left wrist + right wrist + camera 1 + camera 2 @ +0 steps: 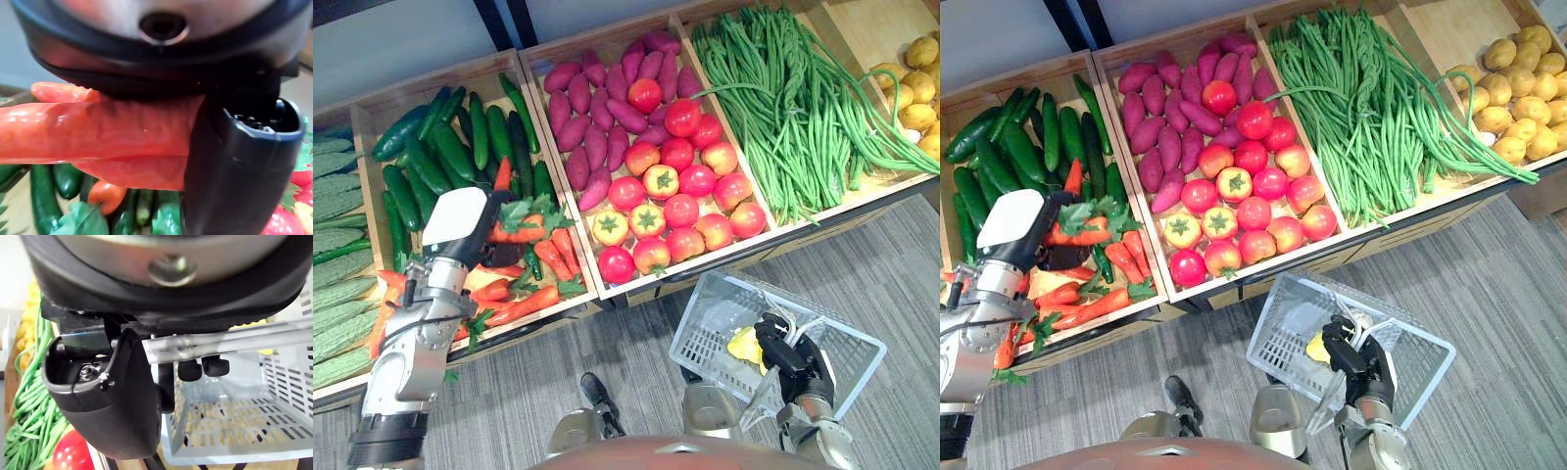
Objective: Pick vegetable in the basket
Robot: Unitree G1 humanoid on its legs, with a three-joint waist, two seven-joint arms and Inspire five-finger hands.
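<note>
My left hand (458,227) reaches into the crate of carrots (548,262) with leafy green tops. In the left wrist view an orange carrot (98,132) is held between the fingers. Low at the front right hangs a pale mesh basket (847,345) above the carpet. My right hand (790,360) is shut on its clear handle (234,340). The right wrist view shows the fingers (190,369) hooked over that handle. A small yellow item (744,346) lies inside the basket.
A wooden stand holds cucumbers (440,147), purple sweet potatoes (592,122), tomatoes (677,196), long green beans (783,98), potatoes (915,88) and bitter gourds (333,245) at the far left. Its front edge (705,269) runs just behind the basket. Grey carpet lies below.
</note>
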